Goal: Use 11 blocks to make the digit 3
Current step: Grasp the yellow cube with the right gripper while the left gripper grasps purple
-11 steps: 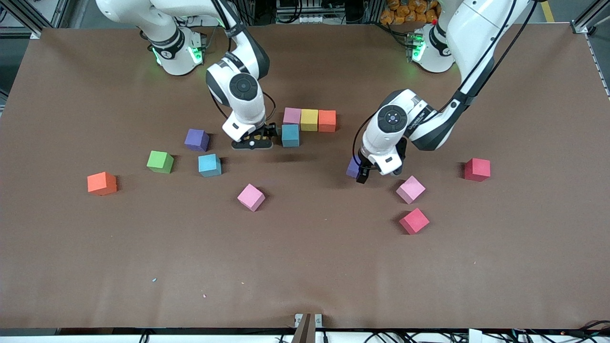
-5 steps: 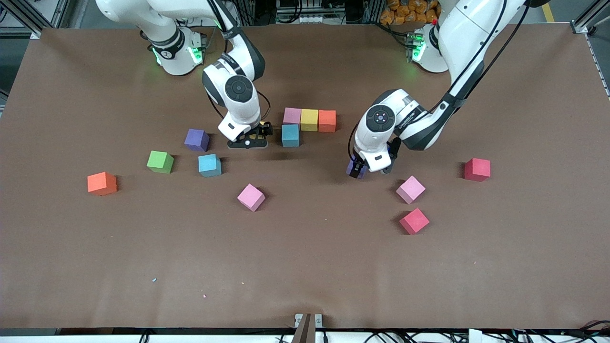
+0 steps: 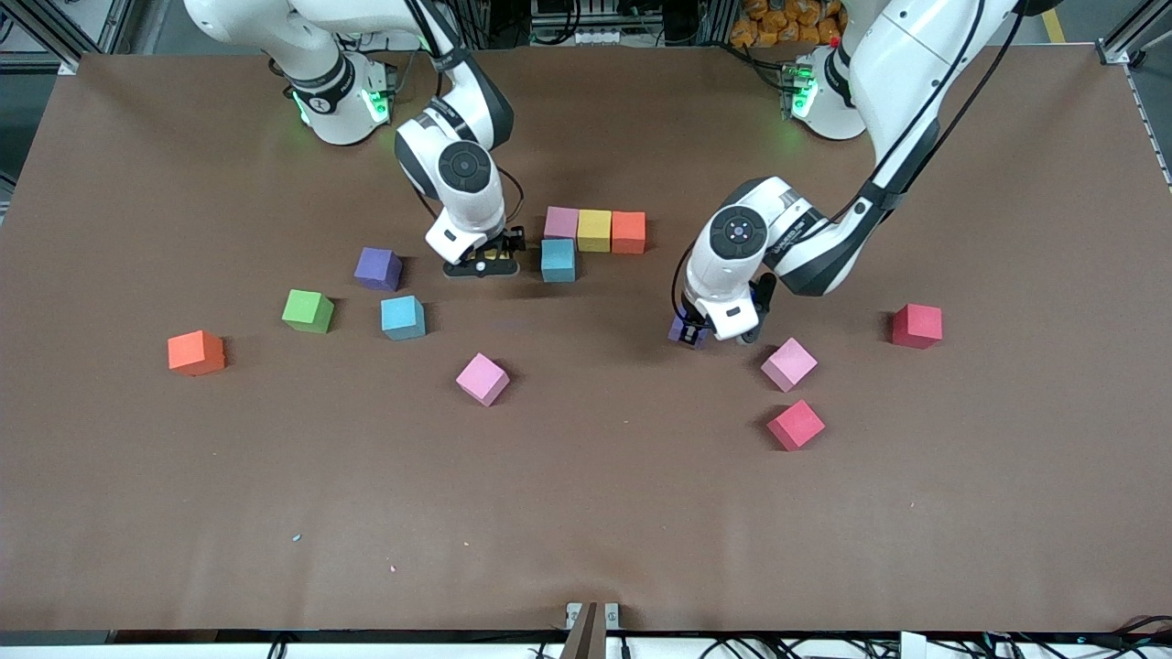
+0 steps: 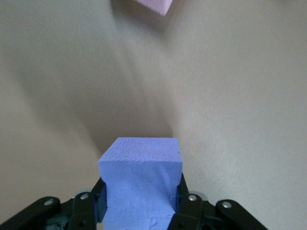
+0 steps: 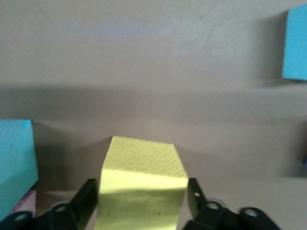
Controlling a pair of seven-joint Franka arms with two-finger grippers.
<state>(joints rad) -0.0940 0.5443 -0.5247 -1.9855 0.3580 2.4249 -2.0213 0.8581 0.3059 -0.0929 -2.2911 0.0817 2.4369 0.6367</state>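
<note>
We are closing on a purple block on the desk with the left gripper; the right gripper straddles a yellow block beside the started figure, jaws not visibly touching. They look light, matte foam; flat sides grip best.

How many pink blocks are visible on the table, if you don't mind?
3: one pink block ends the row beside the yellow block, one lies alone nearer the camera, one beside the left gripper.

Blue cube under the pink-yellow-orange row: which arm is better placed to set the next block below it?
Right. The right gripper, with a yellow cube between its fingers, sits beside that blue cube. The left gripper, closing on a purple cube, is toward the left arm's end.
</note>
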